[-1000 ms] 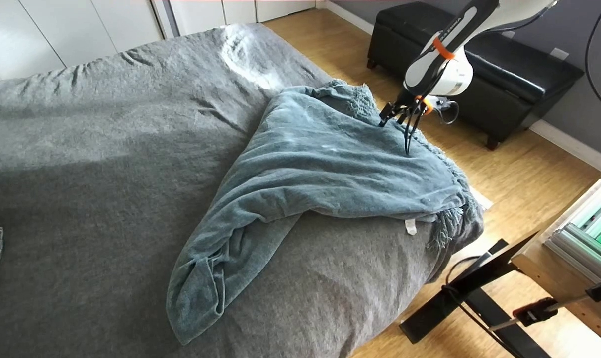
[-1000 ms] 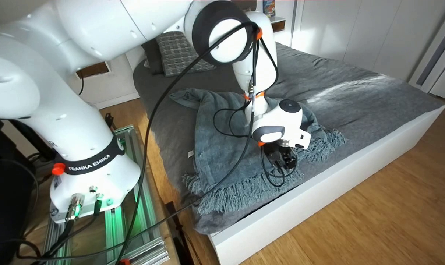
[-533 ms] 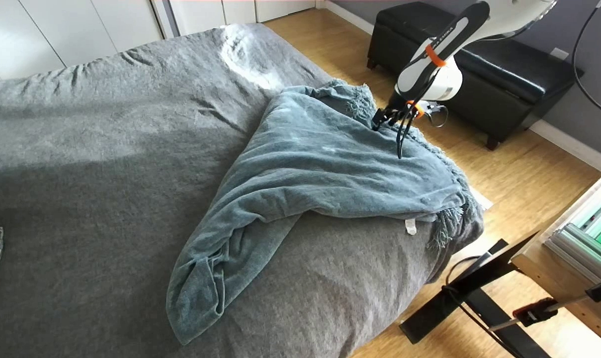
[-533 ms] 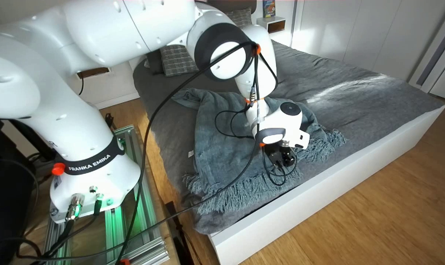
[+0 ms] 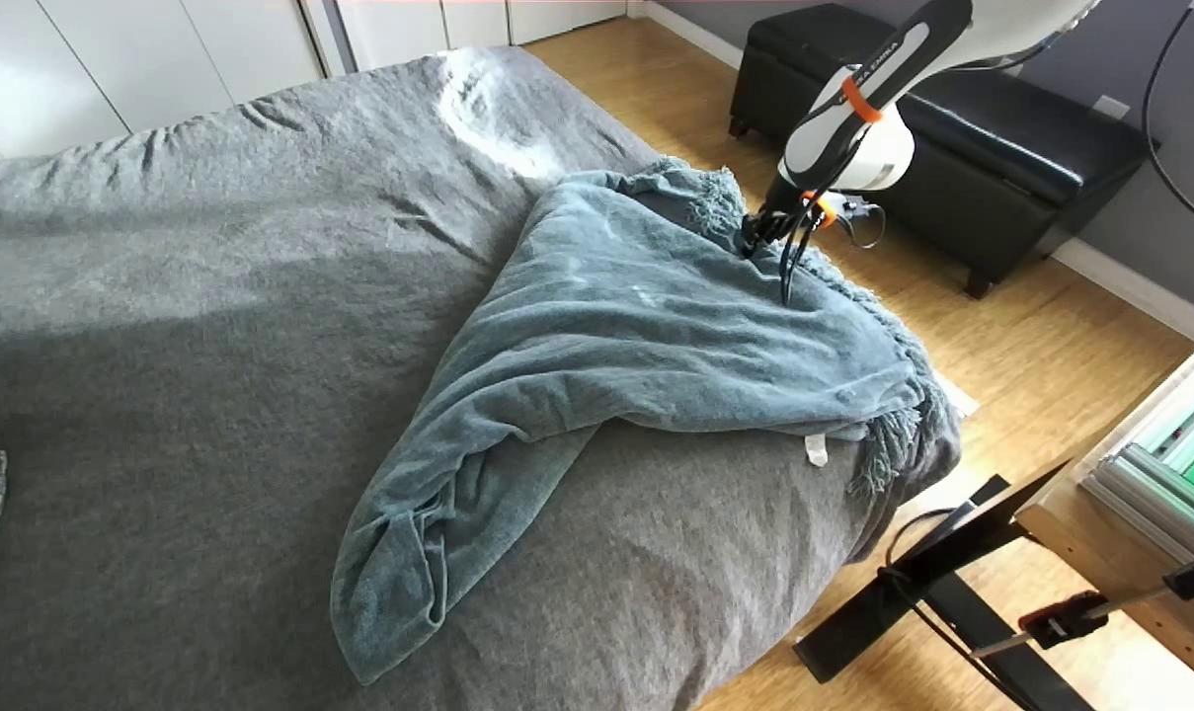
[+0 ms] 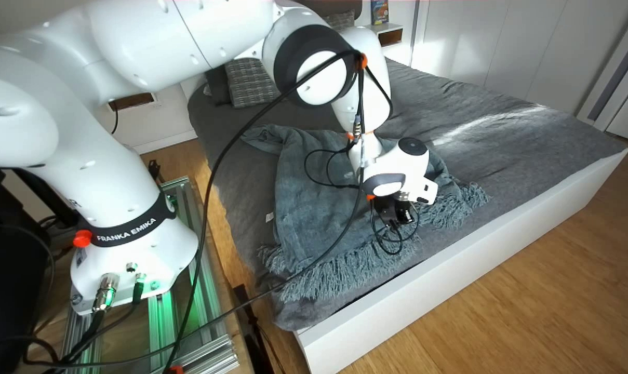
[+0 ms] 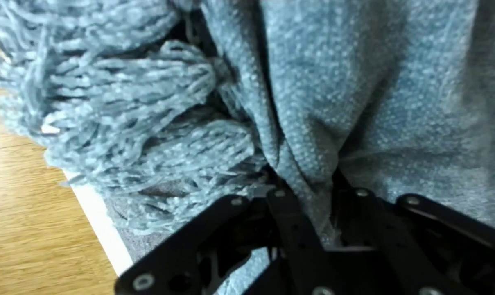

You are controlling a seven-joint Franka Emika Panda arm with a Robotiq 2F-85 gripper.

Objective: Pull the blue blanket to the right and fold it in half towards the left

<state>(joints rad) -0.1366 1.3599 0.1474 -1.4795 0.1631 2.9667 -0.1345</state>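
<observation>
1. In an exterior view, we see the dusty blue-teal fleece-like blanket (image 5: 646,336) rumpled on the large grey cloth bed cover (image 5: 251,425), its outline almost as it was a second ago. The black two-fingered claw (image 5: 751,249), wider then, now stands narrow at one edge of it. We find the black leather-look bench (image 5: 1031,148) only here.

2. In an exterior view, we get the white robot arm (image 6: 230,36) down to its base (image 6: 142,252). The claw sits slightly higher than half a second ago; we cannot make out its tips.

3. In the wrist view, we see plainly a fold of the blanket pinched between the black fingers (image 7: 290,221). Blue-teal yarn fringe (image 7: 128,90) spreads beside the fold, light-brown wooden floor (image 7: 34,213) beyond.
</observation>
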